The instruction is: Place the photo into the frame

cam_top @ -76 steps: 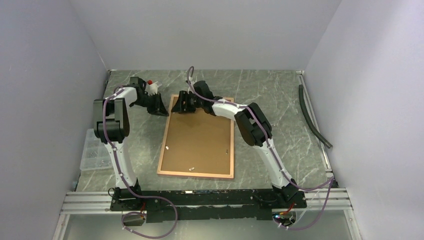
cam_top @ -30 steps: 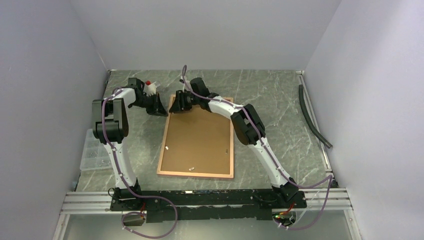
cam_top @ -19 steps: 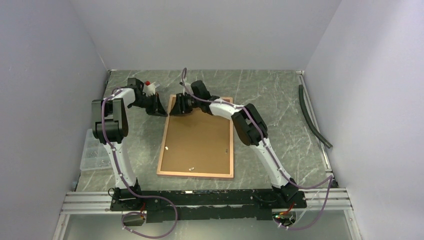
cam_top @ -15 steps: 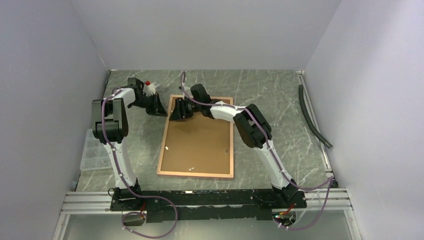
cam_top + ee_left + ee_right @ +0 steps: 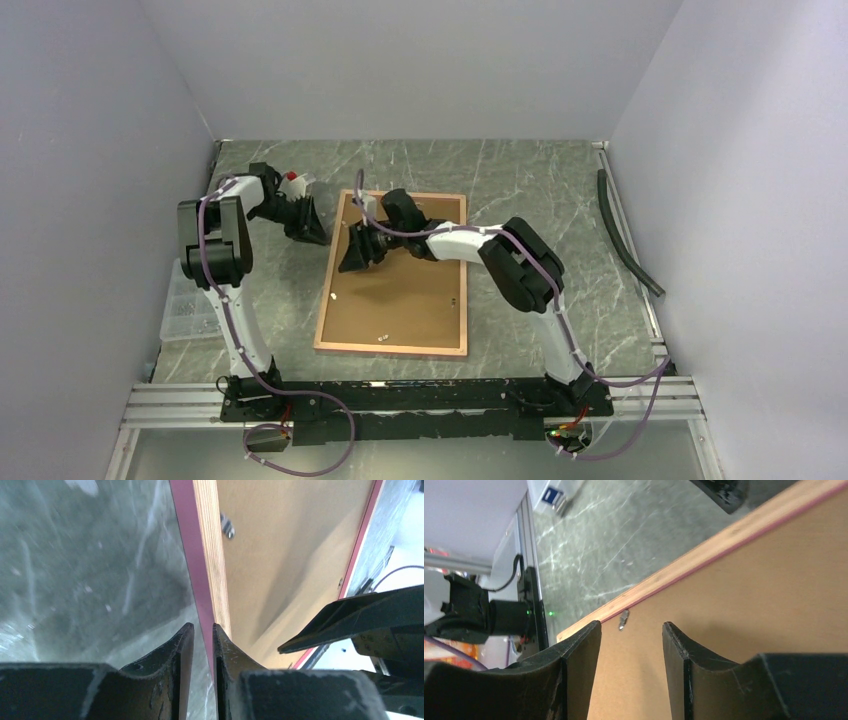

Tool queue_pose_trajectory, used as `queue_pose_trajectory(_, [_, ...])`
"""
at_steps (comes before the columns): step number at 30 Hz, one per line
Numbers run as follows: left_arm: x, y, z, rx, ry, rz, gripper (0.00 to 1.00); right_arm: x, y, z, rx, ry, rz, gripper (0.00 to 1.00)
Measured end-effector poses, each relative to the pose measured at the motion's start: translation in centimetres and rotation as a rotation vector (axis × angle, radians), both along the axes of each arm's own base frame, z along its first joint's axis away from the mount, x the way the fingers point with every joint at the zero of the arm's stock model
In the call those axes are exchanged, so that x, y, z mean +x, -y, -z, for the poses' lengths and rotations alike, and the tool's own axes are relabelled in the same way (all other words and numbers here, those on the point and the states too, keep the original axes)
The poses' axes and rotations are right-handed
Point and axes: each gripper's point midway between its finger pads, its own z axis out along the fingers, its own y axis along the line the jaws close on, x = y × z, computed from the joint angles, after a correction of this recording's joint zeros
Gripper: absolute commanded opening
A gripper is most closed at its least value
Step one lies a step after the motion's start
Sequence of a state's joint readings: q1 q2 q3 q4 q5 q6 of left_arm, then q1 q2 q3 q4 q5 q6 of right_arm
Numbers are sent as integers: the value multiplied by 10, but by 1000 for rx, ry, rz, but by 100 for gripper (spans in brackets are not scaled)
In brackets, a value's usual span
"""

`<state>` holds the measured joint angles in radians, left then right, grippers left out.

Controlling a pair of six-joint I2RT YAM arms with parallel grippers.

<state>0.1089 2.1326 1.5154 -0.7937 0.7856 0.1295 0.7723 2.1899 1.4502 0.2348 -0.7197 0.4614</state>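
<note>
The frame (image 5: 390, 348) lies face down on the table, its pink border round the brown backing board (image 5: 400, 300). The photo is not in view. My right gripper (image 5: 350, 262) is open and empty over the board near the frame's left edge. In the right wrist view (image 5: 631, 630) a small metal tab (image 5: 623, 620) shows between its fingers, beside the frame's edge (image 5: 704, 547). My left gripper (image 5: 315, 236) is just left of the frame's upper left edge. In the left wrist view (image 5: 203, 630) its fingers are almost together, pointing along the frame's wood edge (image 5: 210, 555).
A clear plastic box (image 5: 190, 300) sits at the table's left edge. A white item with a red cap (image 5: 295, 180) is fixed to the left arm's wrist. A black hose (image 5: 625, 235) runs along the right wall. Metal tabs (image 5: 381, 337) lie on the board.
My right gripper has moved from the frame's far left corner towards me along the left side, over the board. My left gripper has shifted slightly nearer and stays beside the frame.
</note>
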Motion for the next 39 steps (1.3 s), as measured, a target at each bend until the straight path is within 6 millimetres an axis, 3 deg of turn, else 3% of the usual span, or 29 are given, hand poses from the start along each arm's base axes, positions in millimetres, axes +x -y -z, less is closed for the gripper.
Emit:
queue_pose_trajectory(6, [-42,0,5,4,-80,49,23,-40,-19,5,-4,50,-121,29])
queue_pose_trajectory(10, [-59,2,8,5,-111,64,21,-51,-24,6,-4,65,-153,26])
queue_pose_trajectory(15, [-61,3,9,4,-116,68,20,-49,-25,13,-16,58,-155,28])
queue_pose_trajectory(21, [-62,5,9,3,-111,73,18,-51,-32,37,-62,45,-175,30])
queue_pose_trajectory(26, [-62,6,9,-2,-109,74,17,-56,-43,37,-85,68,-190,30])
queue_pose_trajectory(39, [-62,7,9,-11,-107,75,14,-55,-43,40,-126,106,-184,29])
